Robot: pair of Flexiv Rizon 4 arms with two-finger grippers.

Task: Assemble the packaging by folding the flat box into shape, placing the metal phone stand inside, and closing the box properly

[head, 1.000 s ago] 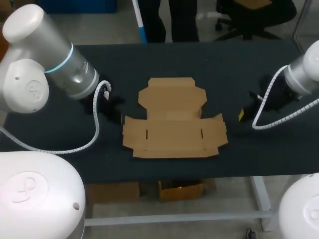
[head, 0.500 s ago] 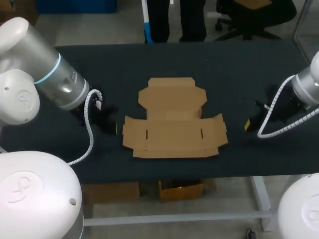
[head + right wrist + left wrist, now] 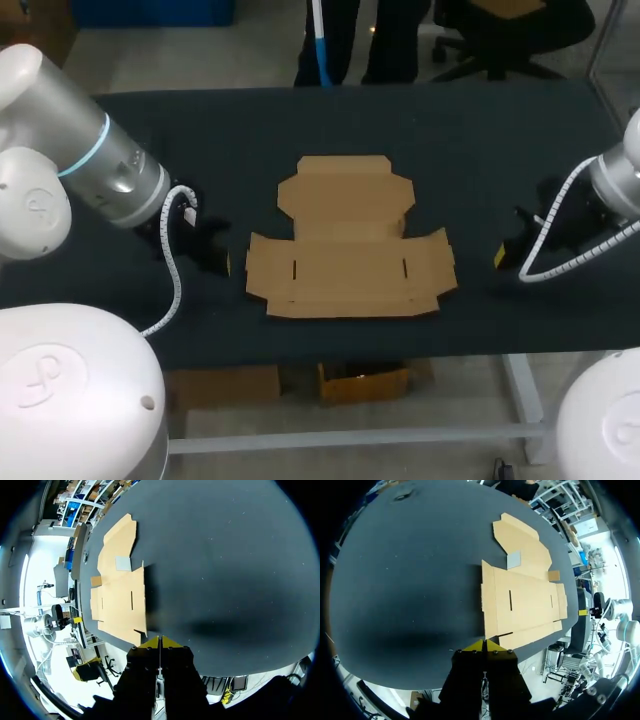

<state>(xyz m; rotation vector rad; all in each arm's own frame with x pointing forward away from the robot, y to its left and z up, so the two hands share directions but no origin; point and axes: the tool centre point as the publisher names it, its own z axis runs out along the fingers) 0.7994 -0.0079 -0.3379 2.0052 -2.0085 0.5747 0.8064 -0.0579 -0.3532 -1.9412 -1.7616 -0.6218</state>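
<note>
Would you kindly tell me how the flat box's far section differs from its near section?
The far section is narrower, with stepped corners; the near section spreads wider, with a flap at each side. The near section has two short slits; the far section shows none. Both are plain brown cardboard, lying flat on the table.

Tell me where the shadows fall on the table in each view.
Head view: the flat box casts hardly any shadow on the dark table. Left wrist view: a broad soft shadow lies on the table ahead of the left hand. Right wrist view: a similar one ahead of the right hand, another along the box's edge.
</note>
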